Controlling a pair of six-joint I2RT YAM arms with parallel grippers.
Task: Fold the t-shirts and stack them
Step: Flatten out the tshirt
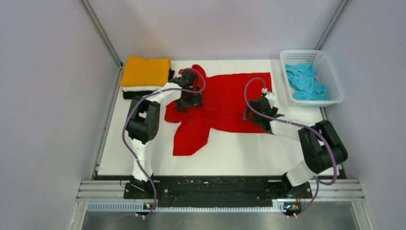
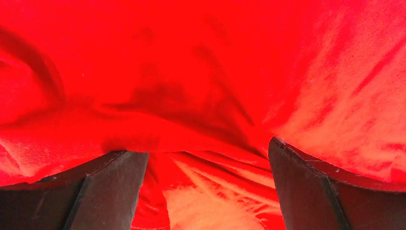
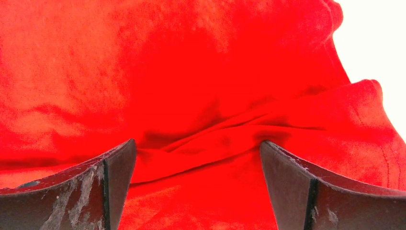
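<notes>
At the far left corner of the counter (image 1: 249,153) I see a folded stack: the orange-yellow t-shirt (image 1: 146,70) on top, the white t-shirt (image 1: 140,88) as a thin band beneath it, and the black t-shirt (image 1: 130,95) at the bottom, close to the left rail. Just right of the stack begins the red t-shirt (image 1: 230,93), spread flat across the far half of the counter, with only a narrow gap between its upper left edge and the stack. My left claw (image 1: 190,99) sits on the shirt's left part; in the wrist view its fingers are released and spread wide, with rumpled red cloth between and beyond them. One sleeve (image 1: 191,136) trails toward me, and bare white counter runs from it along the whole near side to the arm bases. Farther right, my right claw (image 1: 257,113) rests at the shirt's near edge, also released, with a raised fold of cloth running across between its fingertips. The shirt's right edge lies near the basket (image 1: 337,79), which stands at the far right corner and holds the crumpled light blue t-shirt (image 1: 306,82).
</notes>
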